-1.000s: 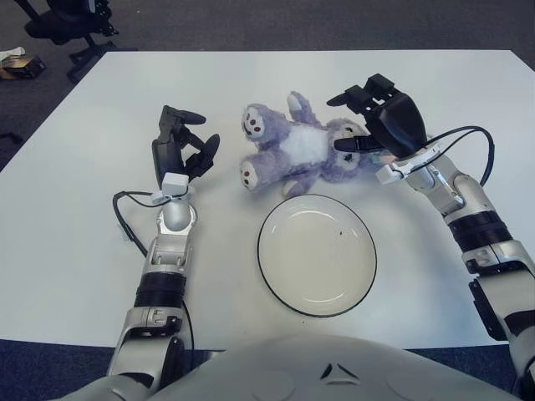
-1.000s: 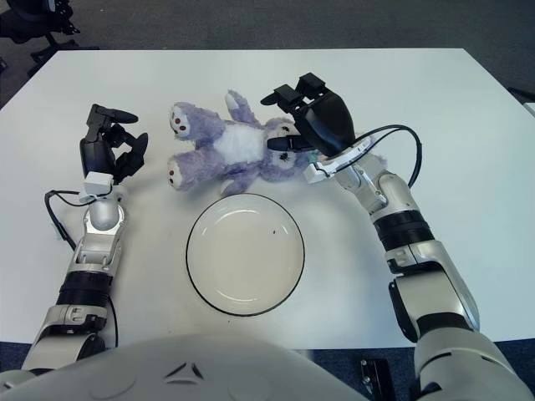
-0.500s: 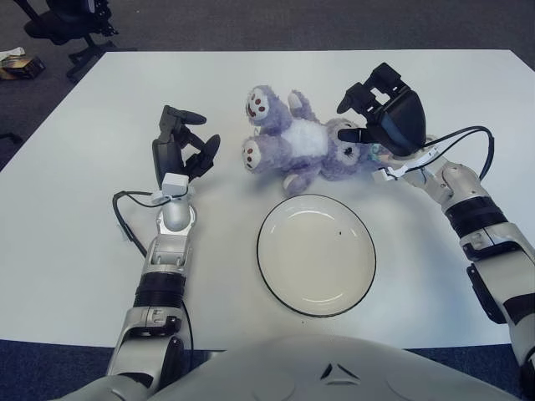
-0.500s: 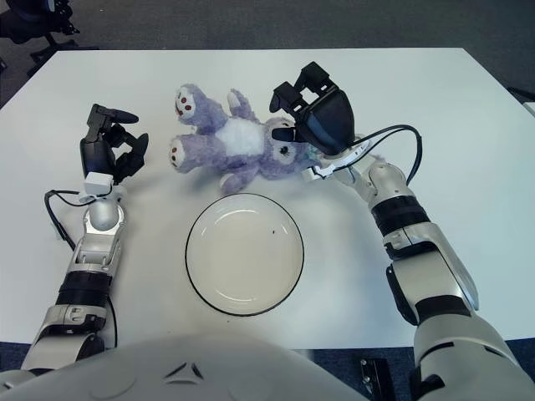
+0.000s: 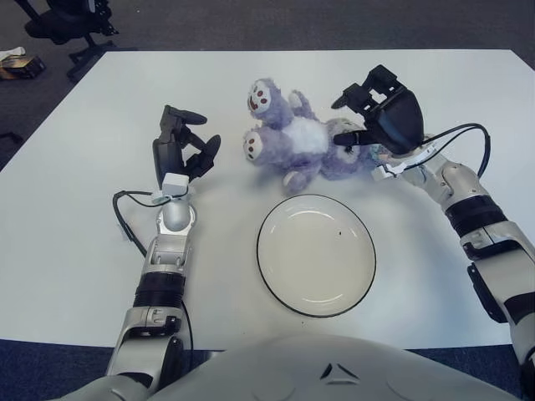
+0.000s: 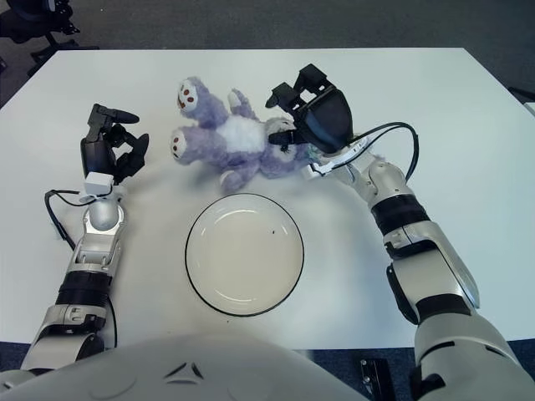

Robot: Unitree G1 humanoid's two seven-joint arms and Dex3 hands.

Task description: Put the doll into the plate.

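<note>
The left hand (image 5: 180, 150) hovers idle with loosely spread, empty fingers near the table's left side. The doll (image 5: 297, 142) has tipped up toward the far edge, its head gripped by the right hand (image 5: 380, 117). It's not rising, so the carry to the plate (image 5: 316, 255), nearer the front edge, doesn't look underway.

doll (image 5: 294, 142): fuzzy purple plush | plate (image 5: 316, 255): smooth glossy | table (image 5: 75, 242): matt white
</note>
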